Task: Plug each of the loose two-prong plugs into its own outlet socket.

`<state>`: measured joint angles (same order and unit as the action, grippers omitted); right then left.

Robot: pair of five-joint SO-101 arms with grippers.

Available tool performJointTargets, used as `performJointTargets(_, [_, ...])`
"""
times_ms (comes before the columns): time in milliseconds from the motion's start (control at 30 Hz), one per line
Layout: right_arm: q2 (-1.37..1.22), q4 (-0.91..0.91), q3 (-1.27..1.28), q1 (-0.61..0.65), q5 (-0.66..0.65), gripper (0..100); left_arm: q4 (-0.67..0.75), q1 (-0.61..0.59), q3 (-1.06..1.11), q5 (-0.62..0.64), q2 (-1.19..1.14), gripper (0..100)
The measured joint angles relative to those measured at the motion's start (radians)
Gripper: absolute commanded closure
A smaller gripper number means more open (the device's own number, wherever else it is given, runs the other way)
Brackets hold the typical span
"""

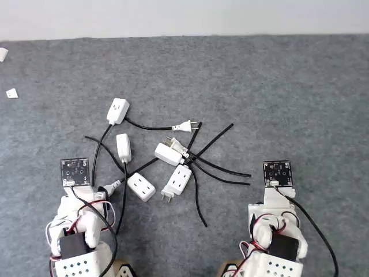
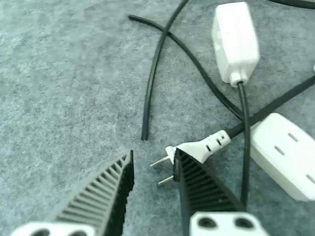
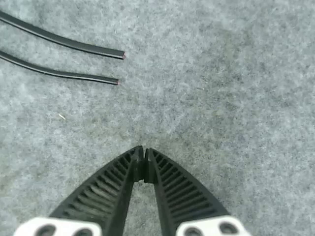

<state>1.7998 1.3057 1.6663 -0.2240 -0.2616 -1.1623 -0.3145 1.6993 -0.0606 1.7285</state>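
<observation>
Right, the nearest two-prong plug (image 2: 197, 149) is lying flat on the felt, with its prongs pointing away from its black cord (image 2: 275, 105). The left gripper (image 2: 153, 156) is sitting right over it with jaws partly open. One finger is touching the plug's white body and the prongs are poking into the gap. Just beside it a white socket block (image 2: 285, 152) is waiting, slots facing up. Across the table the right gripper (image 3: 144, 150) is hovering with its jaws pressed together on nothing, and two cut cord ends (image 3: 115, 81) are lying ahead of it.

Now the danger, as I'm judging it: a squeeze from here may be pinching the prongs rather than the body, or flicking the plug sideways. The cords are crossing in the middle, so lifting one could be dragging a neighbouring socket (image 1: 180, 179) along. That loose block is also likely to be sliding off when pushed.

Everything is resting on grey felt (image 1: 288, 86). A pale wall (image 1: 184, 17) is running along the far edge, with small white scraps (image 1: 11, 93) near one far corner.
</observation>
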Motion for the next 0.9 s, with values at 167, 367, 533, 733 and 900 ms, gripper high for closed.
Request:
performJointTargets(167, [0.000, 0.000, 0.000, 0.052, 0.000, 99.0, 0.000, 0.014, 0.000, 0.000, 0.000, 87])
performJointTargets(367, [0.000, 0.000, 0.000, 0.121, 0.000, 99.0, 0.000, 0.075, 0.000, 0.000, 0.000, 87])
performJointTargets(533, [0.000, 0.000, 0.000, 0.123, 0.000, 99.0, 0.000, 0.117, 0.000, 0.000, 0.000, 87])
performJointTargets(733, [0.000, 0.000, 0.000, 0.086, 0.000, 99.0, 0.000, 0.117, 0.000, 0.000, 0.000, 87])
performJointTargets(900, [0.000, -0.003, 0.000, -0.068, 0.000, 99.0, 0.025, 0.098, -0.002, 0.000, 0.000, 87])
